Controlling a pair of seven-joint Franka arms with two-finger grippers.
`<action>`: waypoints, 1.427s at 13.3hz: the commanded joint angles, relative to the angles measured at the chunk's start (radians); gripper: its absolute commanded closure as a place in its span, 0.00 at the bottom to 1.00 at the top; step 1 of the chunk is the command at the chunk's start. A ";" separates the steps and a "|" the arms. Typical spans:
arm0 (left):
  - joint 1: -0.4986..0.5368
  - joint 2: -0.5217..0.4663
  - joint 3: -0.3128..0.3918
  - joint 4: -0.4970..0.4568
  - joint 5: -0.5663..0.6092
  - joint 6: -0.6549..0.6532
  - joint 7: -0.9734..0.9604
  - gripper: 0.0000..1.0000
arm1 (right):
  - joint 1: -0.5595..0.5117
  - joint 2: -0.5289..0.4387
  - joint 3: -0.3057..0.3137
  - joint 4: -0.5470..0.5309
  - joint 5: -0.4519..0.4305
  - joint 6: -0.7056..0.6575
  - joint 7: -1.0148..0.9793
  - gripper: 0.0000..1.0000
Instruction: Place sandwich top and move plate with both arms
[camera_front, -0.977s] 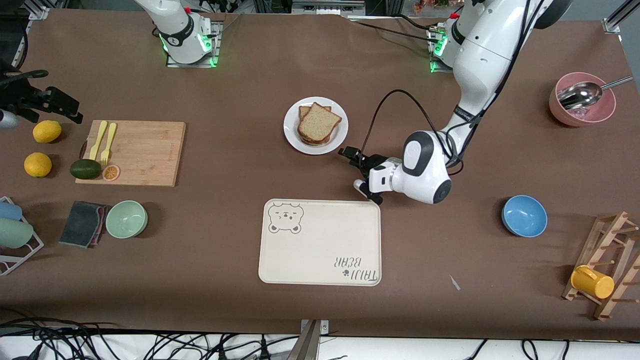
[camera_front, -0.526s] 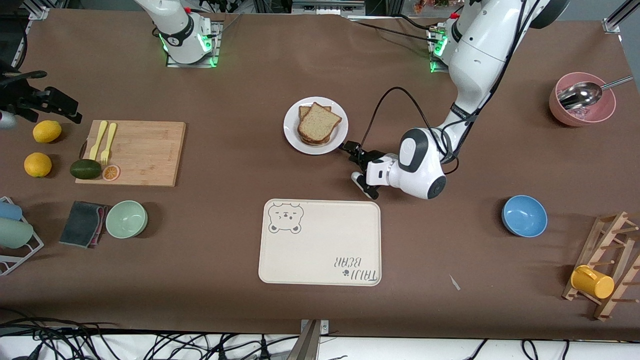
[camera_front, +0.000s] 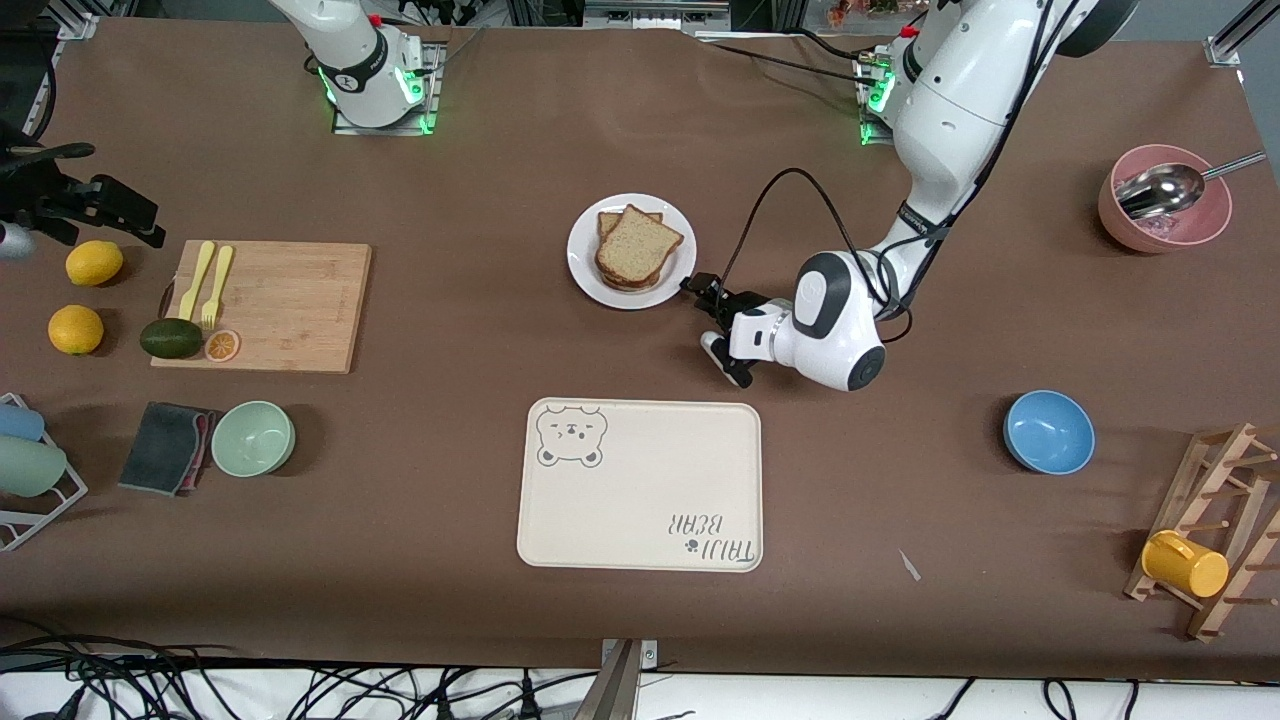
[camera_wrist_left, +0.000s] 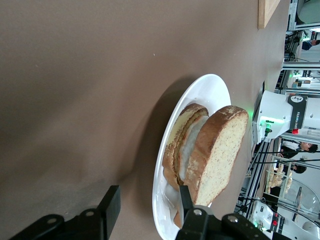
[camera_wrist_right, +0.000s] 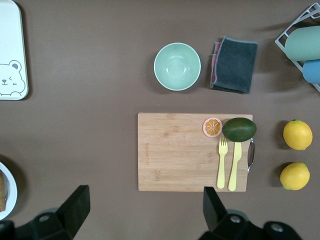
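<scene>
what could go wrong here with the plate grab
1. The top slice sits askew on the sandwich, overhanging toward the left gripper, so a finger could bump it and push it off.
2. The left gripper's fingers are open at the rim of the plate, low over the table; a bad angle might shove the plate instead of gripping it.
3. The right gripper waits open above the cutting board, so a one-sided lift could tilt the plate.
</scene>
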 joint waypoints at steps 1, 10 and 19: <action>-0.015 -0.034 -0.003 -0.054 -0.040 0.045 0.031 0.45 | 0.000 0.001 -0.001 0.009 0.017 -0.012 0.015 0.00; -0.035 -0.036 -0.020 -0.081 -0.040 0.070 0.031 0.49 | 0.000 0.001 0.000 0.009 0.017 -0.015 0.015 0.00; -0.035 -0.037 -0.038 -0.103 -0.040 0.099 0.049 0.54 | -0.001 0.001 -0.001 0.009 0.018 -0.015 0.015 0.00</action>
